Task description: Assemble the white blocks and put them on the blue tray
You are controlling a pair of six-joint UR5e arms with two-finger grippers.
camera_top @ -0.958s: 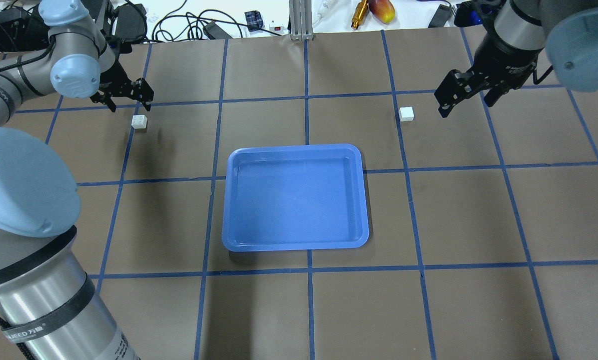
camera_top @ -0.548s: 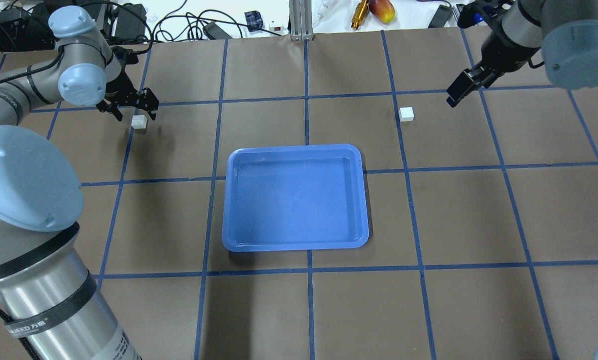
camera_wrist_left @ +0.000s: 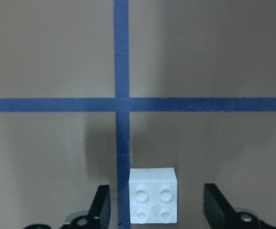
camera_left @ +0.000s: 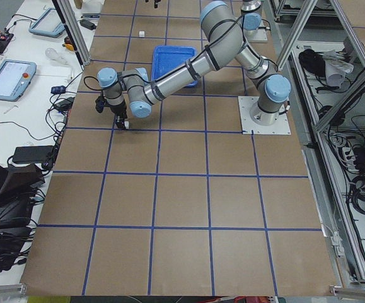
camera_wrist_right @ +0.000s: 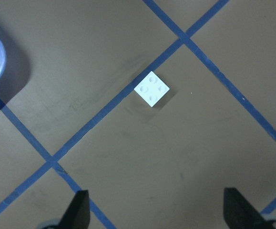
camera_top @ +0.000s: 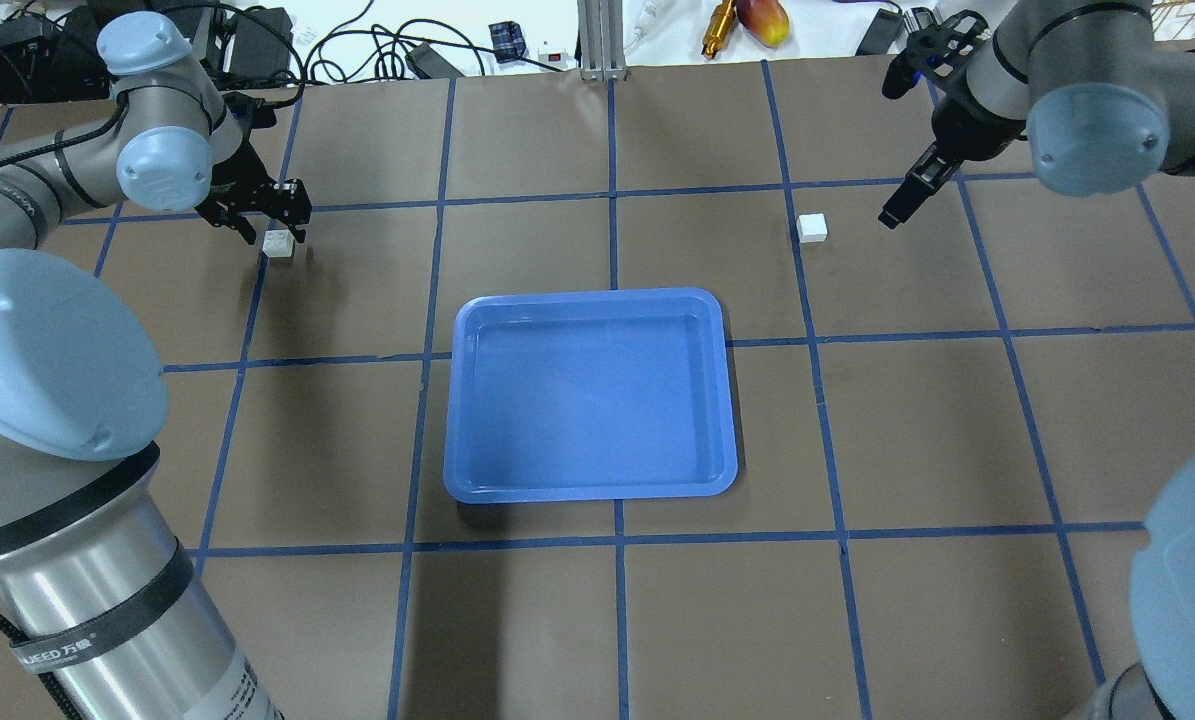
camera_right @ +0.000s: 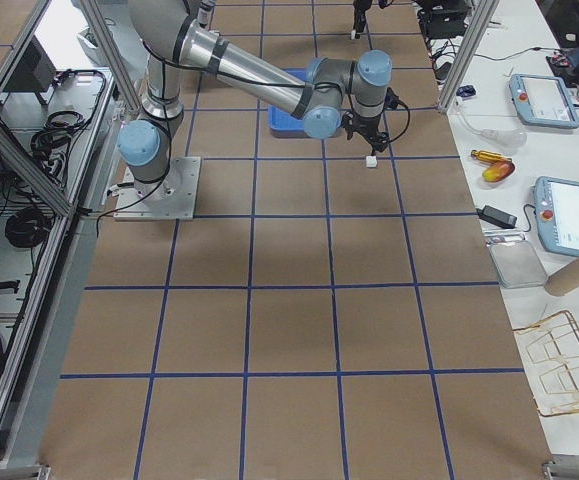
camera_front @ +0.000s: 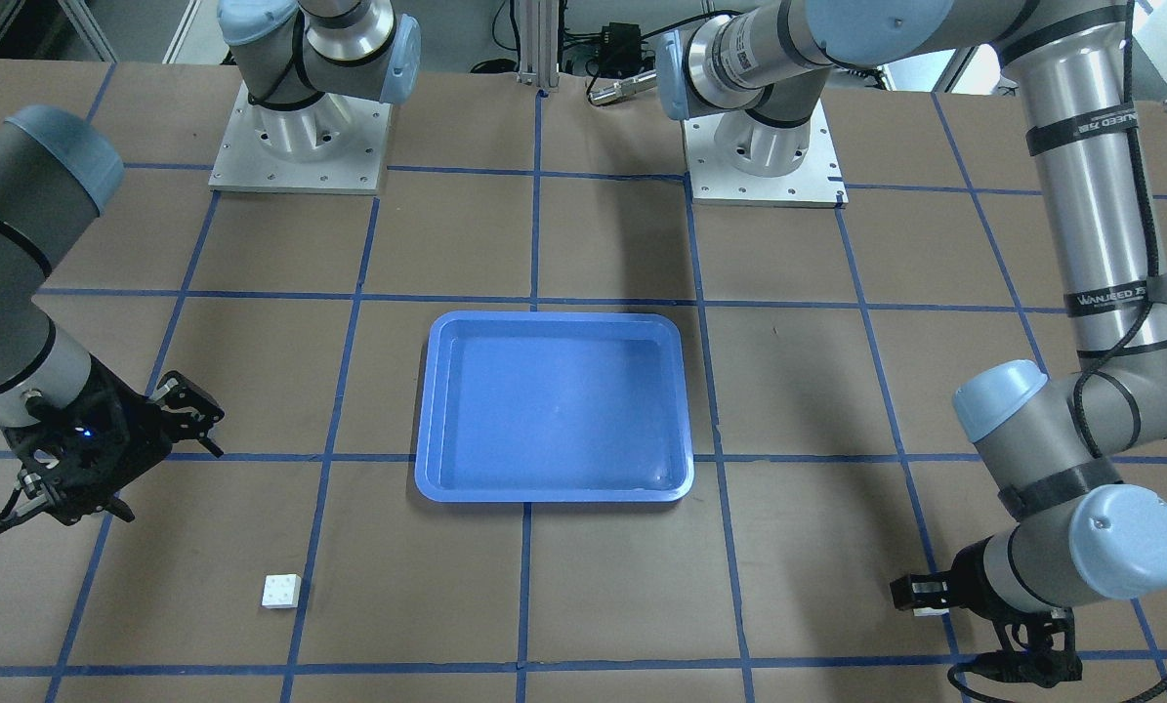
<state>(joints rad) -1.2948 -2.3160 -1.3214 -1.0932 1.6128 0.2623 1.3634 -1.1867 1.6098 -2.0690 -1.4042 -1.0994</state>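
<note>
One white block [camera_top: 278, 247] lies left of the blue tray [camera_top: 587, 296]. My left gripper [camera_top: 277, 234] is open and low over it. In the left wrist view the block [camera_wrist_left: 154, 202] sits between the two fingers [camera_wrist_left: 102, 205] without touching them. The other white block [camera_top: 812, 227] lies right of the tray and stands free. My right gripper [camera_top: 895, 208] is open, raised and off to the block's right. In the right wrist view that block [camera_wrist_right: 151, 88] lies well ahead of the fingers [camera_wrist_right: 79, 210]. The tray [camera_front: 554, 318] holds nothing.
Cables, power units and a red-yellow object [camera_top: 765, 20] lie past the table's far edge, beside a metal post [camera_top: 597, 40]. Both arm bases [camera_front: 300, 146] stand on the robot's side. Blue tape lines grid the brown table.
My left gripper has come down and forward and now straddles the left block. My right arm has swung and turned its wrist; its gripper stays right of the other block. Neither block has moved.
</note>
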